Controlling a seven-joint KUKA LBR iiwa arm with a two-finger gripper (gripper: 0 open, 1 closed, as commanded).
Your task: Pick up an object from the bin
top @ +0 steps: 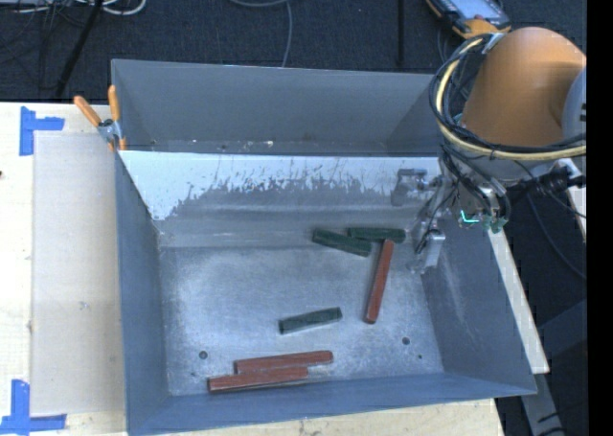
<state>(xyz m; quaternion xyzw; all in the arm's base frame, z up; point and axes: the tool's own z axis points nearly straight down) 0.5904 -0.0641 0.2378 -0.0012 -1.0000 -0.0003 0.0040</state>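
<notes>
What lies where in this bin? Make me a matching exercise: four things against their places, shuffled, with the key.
Things
1. lone dark green stick
2. pair of red-brown sticks
3. slanted red-brown stick
4. gripper

Places
A. by the right wall of the bin, toward the back
B. side by side along the front wall
C. mid-floor, apart from the others
D. upper end at the two crossed dark green sticks

Pairs: 1-C, 2-B, 3-D, 4-A

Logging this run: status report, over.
Hand low by bin's right wall. Nearest: green stick, right end beside hand; another green stick just left of it. Nothing lies between.
</notes>
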